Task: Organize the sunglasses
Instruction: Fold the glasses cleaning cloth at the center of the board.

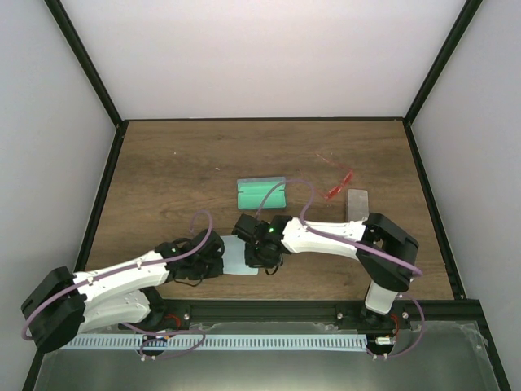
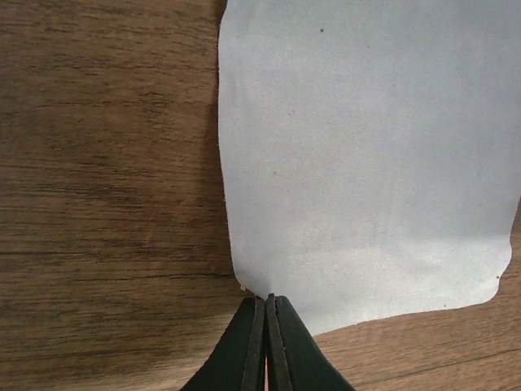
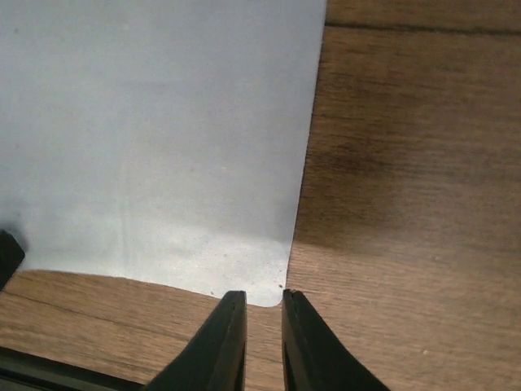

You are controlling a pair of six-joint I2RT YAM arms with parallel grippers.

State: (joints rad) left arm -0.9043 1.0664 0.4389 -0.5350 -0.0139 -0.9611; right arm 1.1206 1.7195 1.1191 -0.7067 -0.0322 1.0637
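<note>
You seem to be on the cloth (image 1: pixel 236 257): left gripper (image 2: pixel 266 300) clenches a corner, right gripper (image 3: pixel 264 298) is still open at another; next, close it and lift evenly.

Lab test cell, white walls (image 1: pixel 244 57), wooden table (image 1: pixel 179 179)

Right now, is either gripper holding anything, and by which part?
The left gripper pinches the pale cloth at one near corner; the right gripper is still open at the adjacent corner.

Right gripper (image 3: pixel 264 303) at the corner of a pale cloth (image 3: pixel 155 122).
Its jaws stand almost together at the cloth's near corner; the cloth lies flat on the wooden table (image 3: pixel 407 163).
</note>
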